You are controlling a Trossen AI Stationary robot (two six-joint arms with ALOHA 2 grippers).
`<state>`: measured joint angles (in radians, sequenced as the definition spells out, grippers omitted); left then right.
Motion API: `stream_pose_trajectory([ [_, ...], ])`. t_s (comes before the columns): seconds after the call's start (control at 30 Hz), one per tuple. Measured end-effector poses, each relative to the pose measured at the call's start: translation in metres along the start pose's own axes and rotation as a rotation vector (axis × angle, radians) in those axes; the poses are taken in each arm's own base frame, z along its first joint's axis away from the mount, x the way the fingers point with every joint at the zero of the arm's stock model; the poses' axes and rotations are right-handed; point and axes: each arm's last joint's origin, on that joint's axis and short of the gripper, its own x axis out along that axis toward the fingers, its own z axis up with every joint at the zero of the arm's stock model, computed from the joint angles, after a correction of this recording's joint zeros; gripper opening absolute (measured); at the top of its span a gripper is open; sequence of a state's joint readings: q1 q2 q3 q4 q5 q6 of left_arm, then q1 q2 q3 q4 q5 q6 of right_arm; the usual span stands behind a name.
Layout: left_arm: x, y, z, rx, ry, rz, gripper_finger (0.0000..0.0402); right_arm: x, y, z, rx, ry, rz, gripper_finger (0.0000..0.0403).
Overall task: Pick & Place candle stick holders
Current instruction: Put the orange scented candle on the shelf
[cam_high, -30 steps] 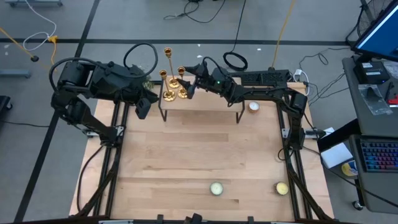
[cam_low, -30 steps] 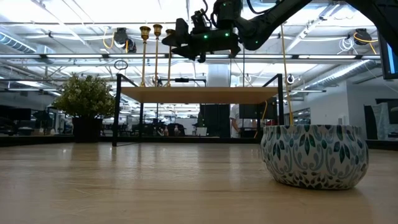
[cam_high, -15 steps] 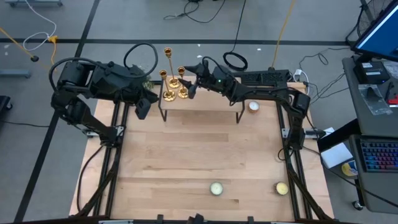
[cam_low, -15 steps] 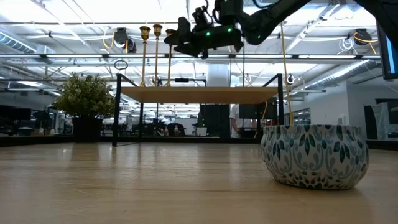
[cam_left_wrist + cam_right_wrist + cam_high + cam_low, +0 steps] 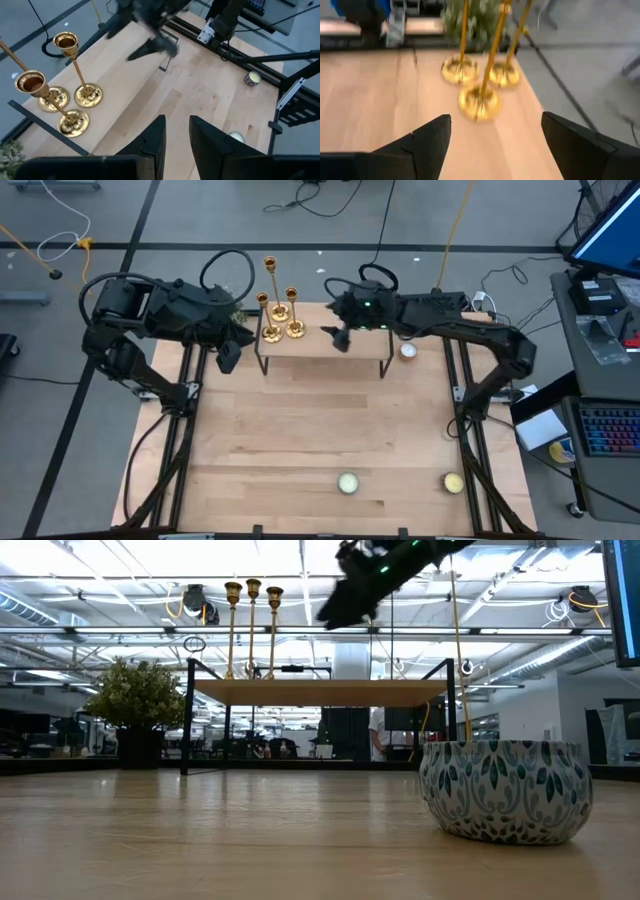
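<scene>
Three candle stick holders [image 5: 279, 320] stand close together on the small raised shelf [image 5: 350, 345], so your job looks nearly done. By the shelf's left end waits your left claw [image 5: 176, 145], a little open. Over the shelf, your right claw [image 5: 495, 142] is spread wide, empty. Little candles [image 5: 348, 482] sit far off on the surface [image 5: 300, 420].

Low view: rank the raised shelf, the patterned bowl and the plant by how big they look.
1. Shelf: the widest span in the picture.
2. Bowl: it looks large, but it sits close to the camera, so its true size is unsure.
3. Plant: the smallest, and farther back.
</scene>
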<state>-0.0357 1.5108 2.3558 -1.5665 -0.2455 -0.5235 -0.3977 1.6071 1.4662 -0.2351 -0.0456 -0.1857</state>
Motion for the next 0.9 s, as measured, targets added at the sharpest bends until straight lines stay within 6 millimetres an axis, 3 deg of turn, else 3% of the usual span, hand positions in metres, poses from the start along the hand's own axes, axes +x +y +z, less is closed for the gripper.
stream_pose_trajectory([
  [0.23, 0.004, 0.000, 0.001, 0.080, -0.013, 0.042, 0.0086, -0.071, 0.002, -0.006, 0.054, 0.245, -0.131, 0.0304],
  [0.5, 0.016, -0.004, 0.006, 0.156, -0.032, 0.120, 0.0086, -0.148, 0.004, -0.019, 0.284, 0.397, -0.296, 0.0304],
  [0.67, 0.028, -0.009, 0.009, 0.170, -0.032, 0.121, 0.0086, -0.177, 0.008, -0.034, 0.424, 0.522, -0.348, 0.0304],
  [0.9, 0.044, -0.016, 0.012, 0.178, -0.007, 0.125, 0.0086, -0.200, 0.018, -0.051, 0.604, 0.755, -0.208, 0.0304],
])
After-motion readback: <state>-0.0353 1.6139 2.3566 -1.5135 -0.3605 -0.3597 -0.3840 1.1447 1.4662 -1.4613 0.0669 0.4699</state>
